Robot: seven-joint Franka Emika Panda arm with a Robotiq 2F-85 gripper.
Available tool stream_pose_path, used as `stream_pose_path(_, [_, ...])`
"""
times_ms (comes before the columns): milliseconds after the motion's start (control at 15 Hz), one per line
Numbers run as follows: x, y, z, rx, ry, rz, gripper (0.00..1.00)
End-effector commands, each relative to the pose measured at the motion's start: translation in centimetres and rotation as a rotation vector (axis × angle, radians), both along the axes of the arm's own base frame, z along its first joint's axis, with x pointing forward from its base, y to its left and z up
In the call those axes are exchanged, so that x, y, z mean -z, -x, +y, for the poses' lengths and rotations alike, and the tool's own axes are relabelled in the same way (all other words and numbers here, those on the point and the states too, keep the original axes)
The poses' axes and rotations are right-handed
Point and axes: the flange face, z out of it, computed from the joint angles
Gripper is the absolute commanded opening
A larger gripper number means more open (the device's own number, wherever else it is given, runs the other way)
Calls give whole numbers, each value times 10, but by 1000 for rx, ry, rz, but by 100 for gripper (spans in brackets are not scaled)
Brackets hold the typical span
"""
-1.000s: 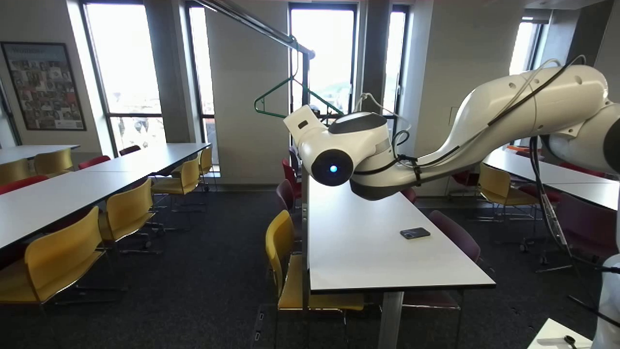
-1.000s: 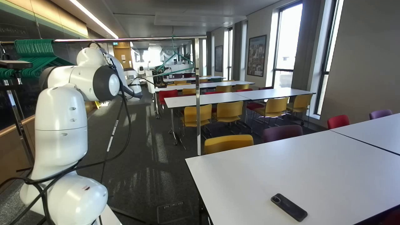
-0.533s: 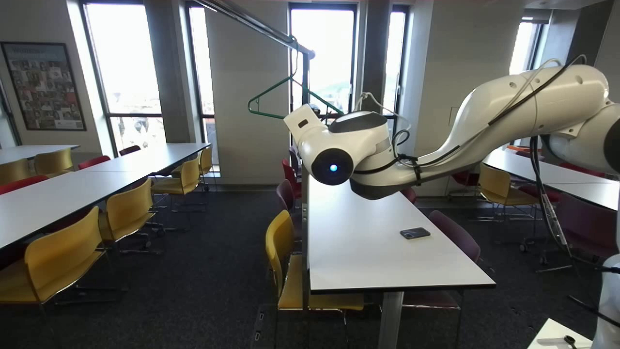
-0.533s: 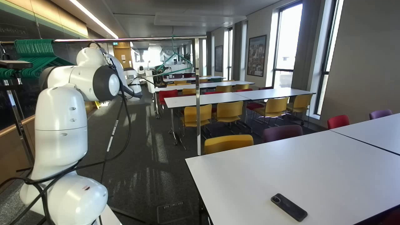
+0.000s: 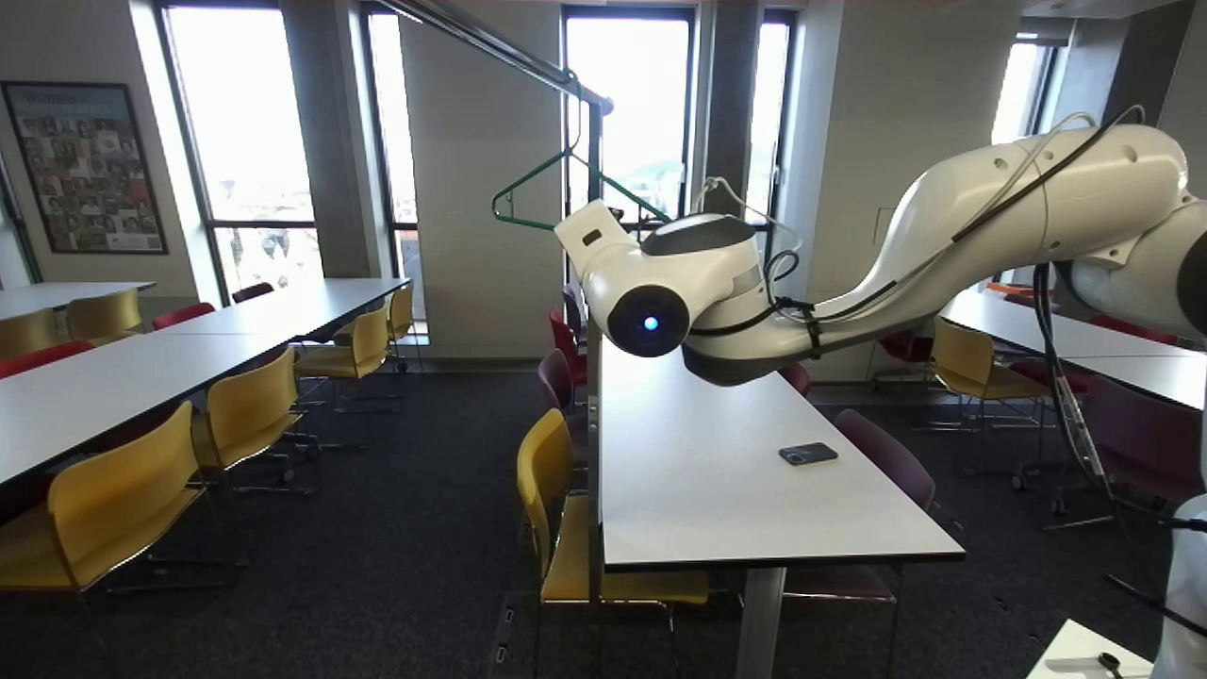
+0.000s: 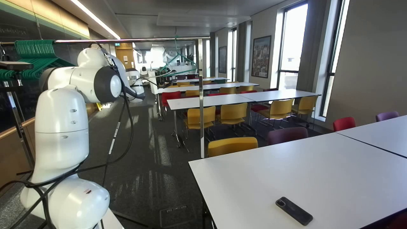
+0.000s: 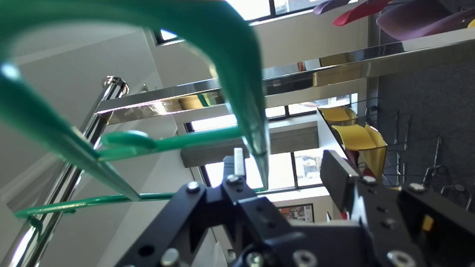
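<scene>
Grabbing the green hanger (image 7: 243, 74) was being tried, apparently; the hand (image 7: 282, 167) was spread apart, nothing clamped yet, so a squeeze was probably needed next.

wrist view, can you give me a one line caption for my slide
Green hanger looming large, partly seen between the parted jaws, with chrome rail and post behind.

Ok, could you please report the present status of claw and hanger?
Claw open, jaws apart. Green hanger hooked on rail, seemingly partly between jaws; contact unclear. Possible obstacle: metal post behind hanger in wrist view.
</scene>
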Motion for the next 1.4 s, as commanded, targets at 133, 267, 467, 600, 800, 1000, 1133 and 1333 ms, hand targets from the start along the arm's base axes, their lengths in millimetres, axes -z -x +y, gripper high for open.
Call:
stream_pose_path(133, [-13, 3, -3, -19, -2, -10, 13])
stream_pose_path(267, [-14, 4, -4, -19, -1, -13, 1])
stream_pose_path(467, [-16, 5, -4, -19, -1, -15, 3])
stream_pose_path(600, [-15, 5, -4, -20, 0, -15, 3])
stream_pose_path(800, [-15, 6, -3, -22, 1, -14, 3])
stream_pose_path(1000, [-23, 14, 2, -46, -11, -26, 3])
stream_pose_path(1133, [-34, 22, 5, -68, -23, -39, 3])
stream_pose_path(1333, [-53, 38, 8, -101, -32, -60, 3])
